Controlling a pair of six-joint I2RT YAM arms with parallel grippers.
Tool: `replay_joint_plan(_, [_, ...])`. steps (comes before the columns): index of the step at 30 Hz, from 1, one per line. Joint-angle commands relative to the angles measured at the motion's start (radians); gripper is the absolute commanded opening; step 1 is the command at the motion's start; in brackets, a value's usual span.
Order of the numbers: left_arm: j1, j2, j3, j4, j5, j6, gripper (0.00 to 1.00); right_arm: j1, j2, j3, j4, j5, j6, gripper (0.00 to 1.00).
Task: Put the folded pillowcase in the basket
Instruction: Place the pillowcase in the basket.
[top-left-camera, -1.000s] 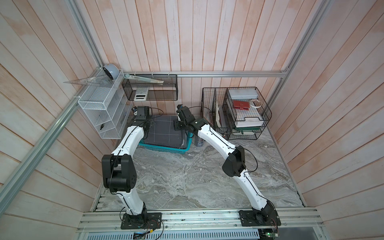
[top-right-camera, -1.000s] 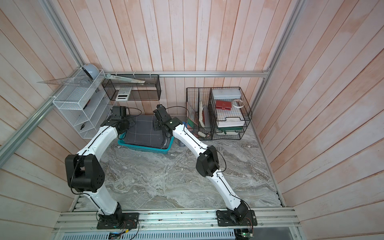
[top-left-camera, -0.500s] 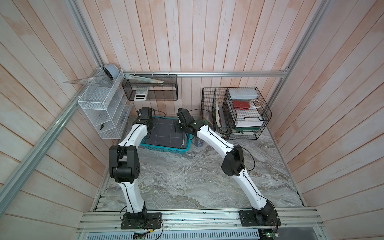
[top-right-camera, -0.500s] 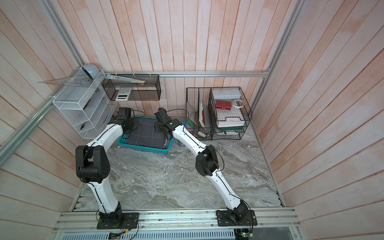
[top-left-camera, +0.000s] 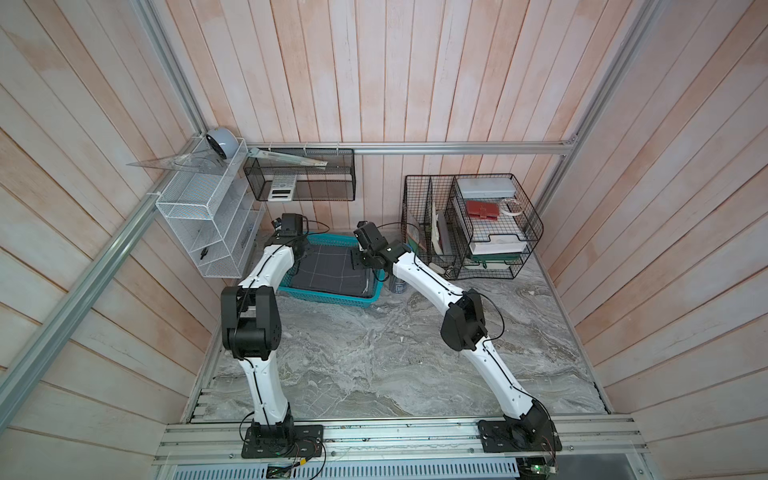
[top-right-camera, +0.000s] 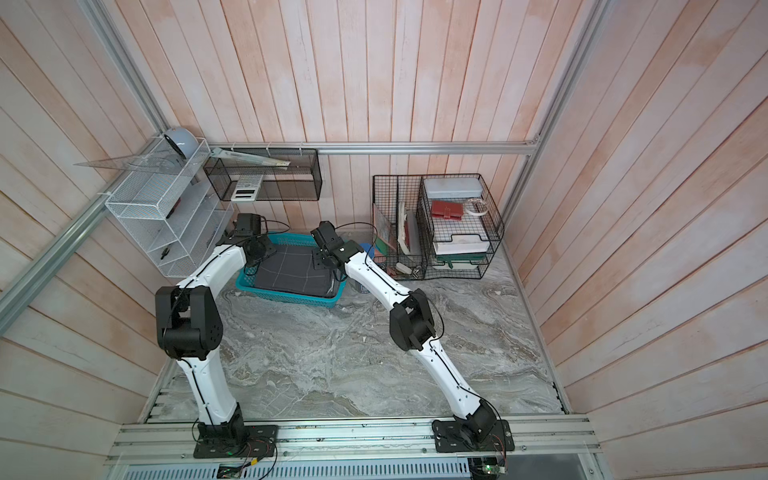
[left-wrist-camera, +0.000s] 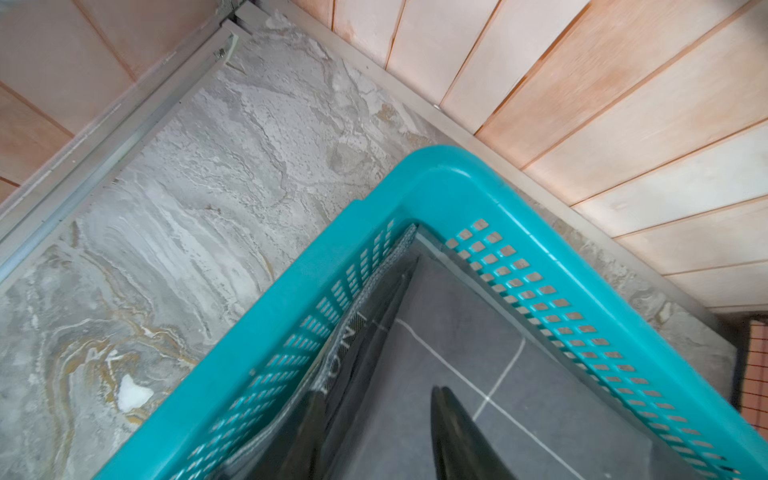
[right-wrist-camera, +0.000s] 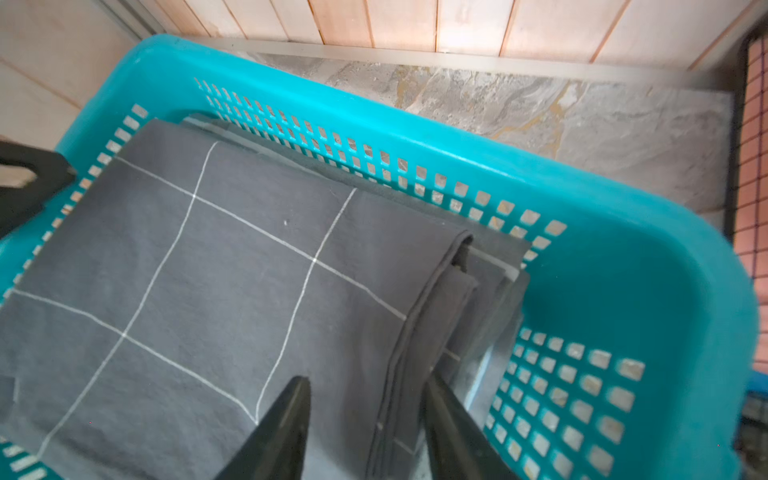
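Right gripper (right-wrist-camera: 365, 376): jaws spread, straddling the pillowcase (right-wrist-camera: 208, 270) at its folded edge. Left gripper (left-wrist-camera: 374, 395): jaws spread, apparently clear of cloth. Pillowcase: grey, white-gridded, folded, lying flat inside the basket (right-wrist-camera: 623, 257).

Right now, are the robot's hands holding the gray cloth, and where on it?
Nothing is held. The left gripper and right gripper are both open, jaws apart over the pillowcase, which lies flat in the basket.

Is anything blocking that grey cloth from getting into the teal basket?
Nothing visible does: the folded pillowcase already lies inside the basket, with the left gripper and right gripper open at its ends.
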Motion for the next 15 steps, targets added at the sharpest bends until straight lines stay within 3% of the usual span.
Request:
replay_joint_plan(1, [-0.006,-0.103,-0.034,0.040,-0.006,-0.005,0.50,0.008,-0.054,0.028,-0.019,0.022,-0.026,0.52])
replay_joint_plan(6, [-0.019,-0.137,-0.098,0.076,0.055,-0.027,0.52,0.022,-0.065,0.029,0.015,0.018,-0.035,0.53])
replay_joint_plan(15, [-0.018,-0.078,-0.199,0.151,0.114,-0.081,0.53,0.026,-0.018,0.075,0.007,0.023,-0.018,0.54])
